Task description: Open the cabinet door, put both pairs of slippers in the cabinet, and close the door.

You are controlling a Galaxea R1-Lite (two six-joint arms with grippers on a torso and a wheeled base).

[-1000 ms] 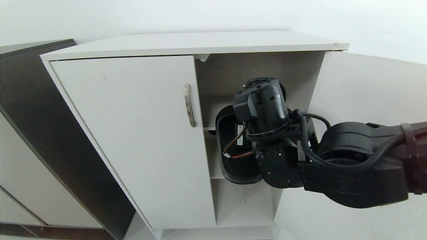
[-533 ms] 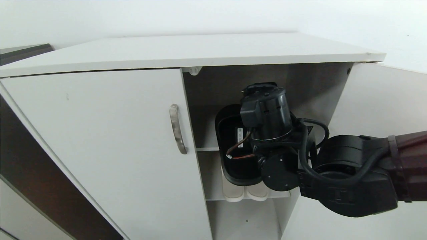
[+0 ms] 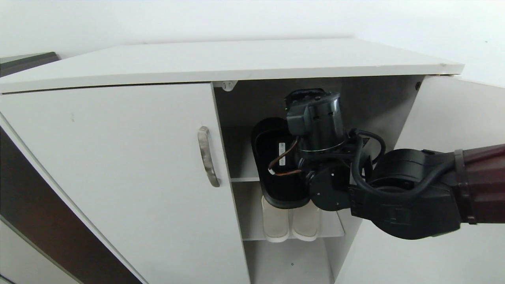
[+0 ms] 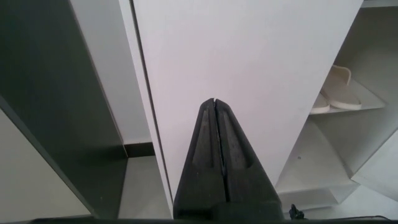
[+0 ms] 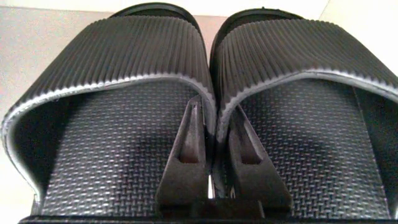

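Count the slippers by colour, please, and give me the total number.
Black slippers: 2, held together by the right gripper
White slippers: 2, side by side on a shelf
Total: 4

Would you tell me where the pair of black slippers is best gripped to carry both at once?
Grip the two inner side walls where the black slippers touch, coming from the open heel end, one finger over each footbed. The ribbed straps arch over the toe halves, while the adjoining walls make one thin ridge. The right tool is shut on it this way.
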